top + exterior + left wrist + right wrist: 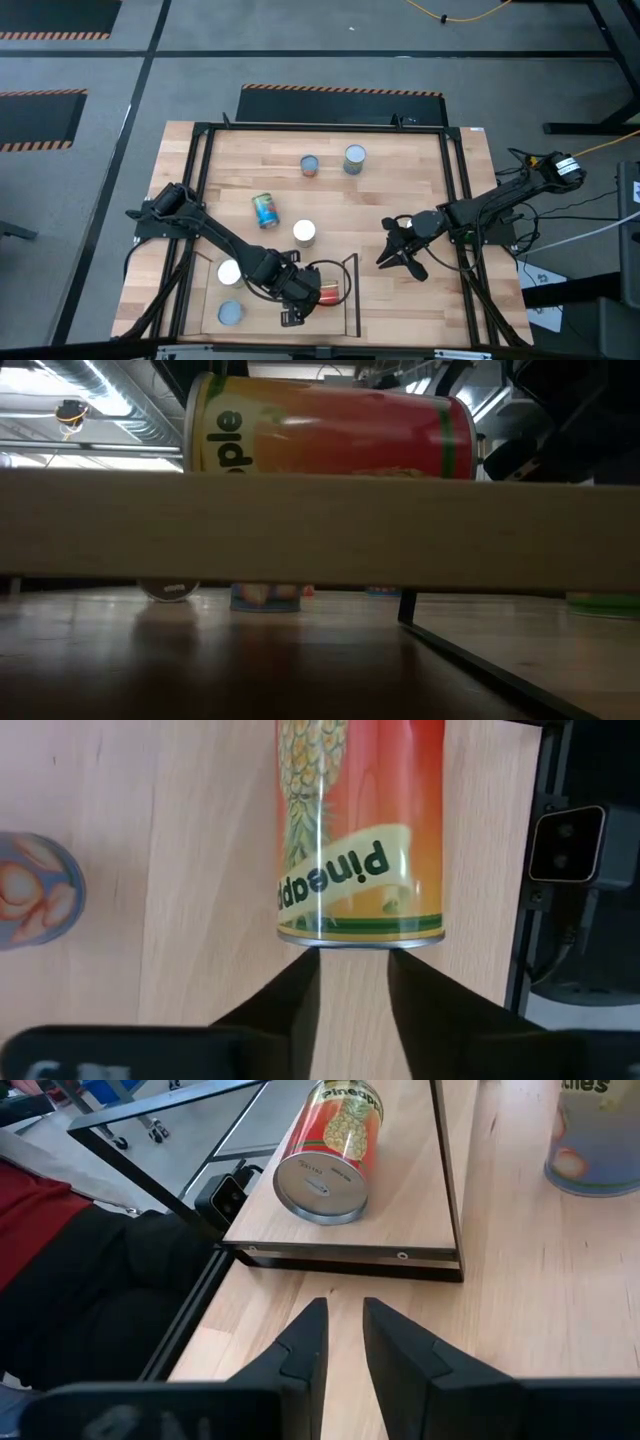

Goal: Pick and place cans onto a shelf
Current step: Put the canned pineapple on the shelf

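Pineapple can lies on its side on the shelf — long axis in line with the left gripper. Jaws released, just clear of its end; right gripper, narrowly parted and empty, waits farther off.

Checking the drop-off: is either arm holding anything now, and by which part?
Nothing is held. The pineapple can lies on its side on the shelf, beyond the left gripper, jaws apart.

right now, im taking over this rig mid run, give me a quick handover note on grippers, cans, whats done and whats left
Left gripper: over the shelf, fingers apart just behind the pineapple can, not gripping it.
Right gripper: waiting above the table, holding nothing.
Done: three cans on the shelf; the pineapple can lies on its side, two stand upright.
Left: five cans on the table: lying down.
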Robot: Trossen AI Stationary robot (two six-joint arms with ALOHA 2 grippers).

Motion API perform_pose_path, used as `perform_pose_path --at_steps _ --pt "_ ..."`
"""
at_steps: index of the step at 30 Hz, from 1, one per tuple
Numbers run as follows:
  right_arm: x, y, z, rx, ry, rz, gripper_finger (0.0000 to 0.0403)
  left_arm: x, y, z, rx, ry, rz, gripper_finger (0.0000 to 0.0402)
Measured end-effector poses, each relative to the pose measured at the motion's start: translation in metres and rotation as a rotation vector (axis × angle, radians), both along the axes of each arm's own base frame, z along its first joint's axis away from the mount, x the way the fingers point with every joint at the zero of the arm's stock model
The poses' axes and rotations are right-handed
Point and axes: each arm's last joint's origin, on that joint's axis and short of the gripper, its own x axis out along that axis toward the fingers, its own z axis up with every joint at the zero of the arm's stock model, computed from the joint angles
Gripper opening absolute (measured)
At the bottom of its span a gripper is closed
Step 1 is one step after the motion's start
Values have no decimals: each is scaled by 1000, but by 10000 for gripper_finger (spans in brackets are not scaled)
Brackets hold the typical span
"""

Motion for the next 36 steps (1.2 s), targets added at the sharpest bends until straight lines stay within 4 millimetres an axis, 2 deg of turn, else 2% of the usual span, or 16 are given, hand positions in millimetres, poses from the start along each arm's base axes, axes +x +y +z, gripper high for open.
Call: perform_pose_path --at_steps 4,14,36 --pt "0 0 0 0 0 0 72 0 0 0 -2 3 -5 134" --pt "0 0 0 -1 0 -1 72 -2 2 -1 23 22 -1 132" --pt "0 0 0 -1 1 -1 72 0 5 -4 165 -52 -129 131"
